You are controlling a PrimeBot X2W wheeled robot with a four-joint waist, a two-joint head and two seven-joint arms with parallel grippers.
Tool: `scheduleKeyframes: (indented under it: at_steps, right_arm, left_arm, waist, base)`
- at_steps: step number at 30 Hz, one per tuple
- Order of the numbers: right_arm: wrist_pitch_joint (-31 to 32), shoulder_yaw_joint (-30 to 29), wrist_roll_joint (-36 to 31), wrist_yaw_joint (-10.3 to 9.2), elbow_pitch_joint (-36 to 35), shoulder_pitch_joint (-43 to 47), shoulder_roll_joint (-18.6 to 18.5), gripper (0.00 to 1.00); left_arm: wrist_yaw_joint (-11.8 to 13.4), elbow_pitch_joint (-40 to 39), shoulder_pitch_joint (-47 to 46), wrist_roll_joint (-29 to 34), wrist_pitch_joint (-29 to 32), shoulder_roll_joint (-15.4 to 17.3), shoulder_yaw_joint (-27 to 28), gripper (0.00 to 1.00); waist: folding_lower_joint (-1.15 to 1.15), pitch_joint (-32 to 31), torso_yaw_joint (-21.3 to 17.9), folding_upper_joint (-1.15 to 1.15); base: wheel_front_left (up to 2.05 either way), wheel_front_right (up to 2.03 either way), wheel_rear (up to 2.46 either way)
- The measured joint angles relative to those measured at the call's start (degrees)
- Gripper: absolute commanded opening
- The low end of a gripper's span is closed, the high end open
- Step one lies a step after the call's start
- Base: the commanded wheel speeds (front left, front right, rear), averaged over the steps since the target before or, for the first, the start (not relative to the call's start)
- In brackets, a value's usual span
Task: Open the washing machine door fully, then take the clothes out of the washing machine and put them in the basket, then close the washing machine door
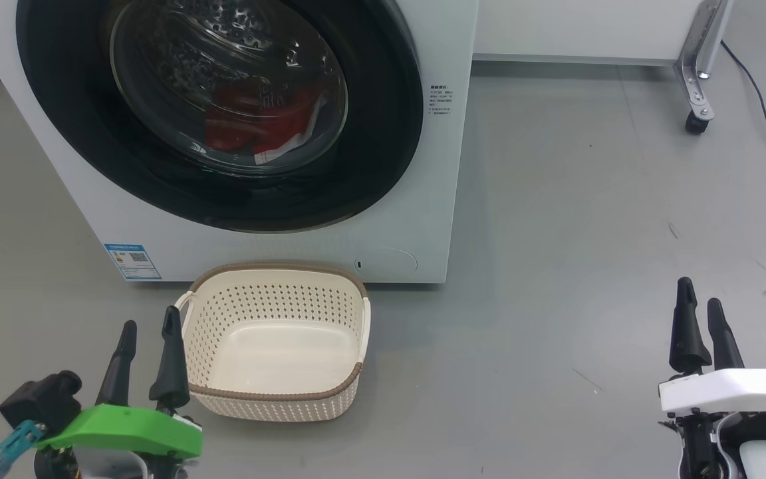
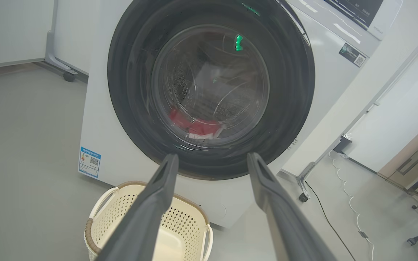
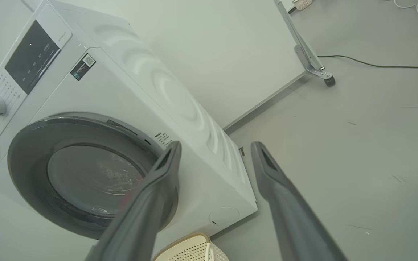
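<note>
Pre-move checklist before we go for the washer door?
1. washing machine door shut, nothing in front of it: ok
2. left gripper fingers apart, empty: ok
3. right gripper fingers apart, empty: ok
4. basket upright, empty, just below the door: ok
5. clothes visible behind the door glass: ok
6. which side the door opens from: cannot tell

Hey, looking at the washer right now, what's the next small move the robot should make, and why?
Probably bring the right gripper to the rim of the washing machine door to pull it open. The door looks shut, the red clothes lie behind its glass, the basket is empty, and both it and the left gripper are open, holding nothing.
</note>
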Motion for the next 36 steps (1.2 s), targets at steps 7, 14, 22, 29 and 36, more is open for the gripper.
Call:
scheduleKeyframes:
  at_steps: [7, 14, 22, 29, 36]
  right_arm:
    - [-1.2, 2.3, -7.4, -1.01, 0.5, 0.2, -0.5, 1.0]
    - [-2.5, 4.0, -14.5, -2.55, 1.4, 0.9, -1.6, 1.0]
    - [-4.1, 6.3, -23.4, -4.49, 2.0, 0.9, -2.7, 1.0]
    - [-4.5, 7.7, -29.0, -6.12, 3.2, 0.9, -2.7, 1.0]
    - [-4.7, 8.8, -32.2, -7.06, 4.2, 0.9, -2.7, 1.0]
  left_arm:
    - [0.8, 1.2, 0.1, 8.1, -1.4, 0.1, -3.5, 1.0]
    - [1.9, 3.1, 0.3, 14.5, -2.5, 0.2, -5.5, 1.0]
    - [4.0, 4.5, 0.4, 22.2, -4.2, 0.4, -7.0, 1.0]
    - [5.4, 6.8, 0.5, 27.4, -5.5, 0.4, -8.2, 1.0]
    - [6.5, 7.5, 0.4, 30.4, -6.5, 0.4, -8.8, 1.0]
  waist:
    - [0.0, 0.1, -0.1, 0.0]
    - [0.0, 0.1, -0.2, 0.0]
    - [0.0, 0.1, -0.3, 0.0]
    - [0.0, 0.0, -0.2, 0.0]
    - [0.0, -0.1, -0.1, 0.0]
  base:
    - [0.0, 0.0, 0.0]
    - [0.0, 0.0, 0.0]
    - [0.0, 0.0, 0.0]
    - [0.0, 0.0, 0.0]
    - [0.0, 0.0, 0.0]
